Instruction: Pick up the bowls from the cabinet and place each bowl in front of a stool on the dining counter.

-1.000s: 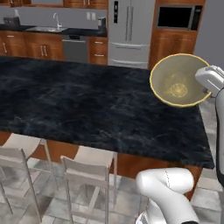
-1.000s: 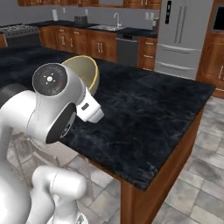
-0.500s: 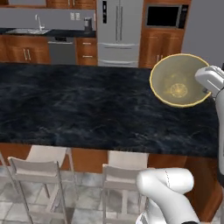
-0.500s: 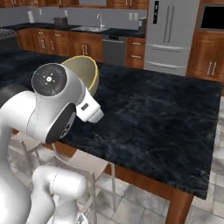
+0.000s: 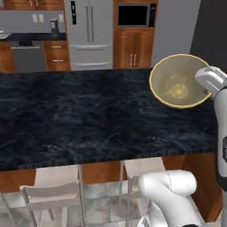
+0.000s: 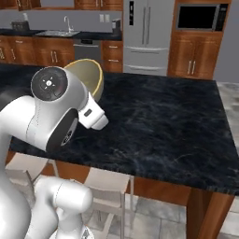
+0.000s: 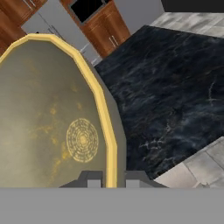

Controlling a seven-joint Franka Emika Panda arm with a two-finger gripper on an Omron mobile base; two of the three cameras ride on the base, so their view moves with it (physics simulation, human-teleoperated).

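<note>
My gripper (image 7: 110, 179) is shut on the yellow rim of one olive-beige bowl (image 7: 52, 118), one finger inside and one outside. The bowl (image 5: 177, 82) hangs tilted on its side, mouth toward the left base camera, above the right part of the black marble dining counter (image 5: 80, 119). In the right base view my own arm covers most of the bowl (image 6: 88, 77). Two pale stools (image 5: 53, 186) (image 5: 142, 170) stand along the counter's near side. The cabinet is out of view.
Beyond the counter stand a steel fridge (image 5: 88, 33), a built-in microwave (image 5: 133, 15) in wood cabinetry and a dishwasher (image 5: 26, 55). The counter's right end (image 6: 224, 154) drops to tiled floor. A sink (image 6: 51, 32) sits far left.
The whole picture has shifted, so the base has driven and turned along the counter: fridge and microwave slid left, stools came more into view in the right base view. The bowl stays held the same way.
</note>
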